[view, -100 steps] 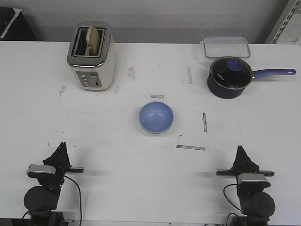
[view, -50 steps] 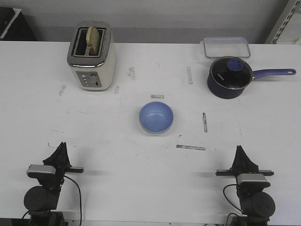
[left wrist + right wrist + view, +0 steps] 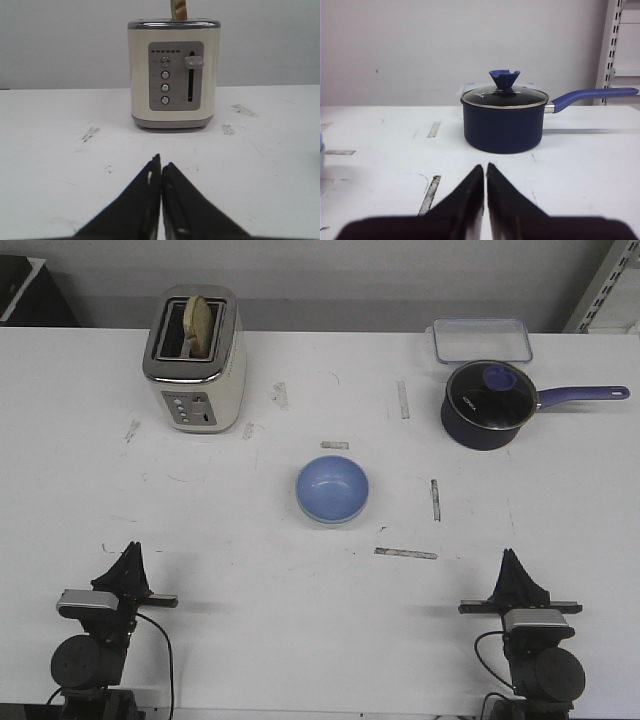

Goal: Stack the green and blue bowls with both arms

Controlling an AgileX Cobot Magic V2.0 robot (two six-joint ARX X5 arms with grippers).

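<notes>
**Bowls nested mid-table, both arms parked**

The blue bowl [image 3: 332, 488] sits inside the green bowl [image 3: 330, 519] (only a pale rim shows) at the table's [image 3: 250, 620] centre. The left gripper [image 3: 131, 562] and right gripper [image 3: 516, 567] rest near the front edge, fingers pressed closed, holding nothing.

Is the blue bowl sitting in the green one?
Touching. Front view shows the blue bowl nested inside the green bowl, whose pale rim peeks out beneath.
</notes>
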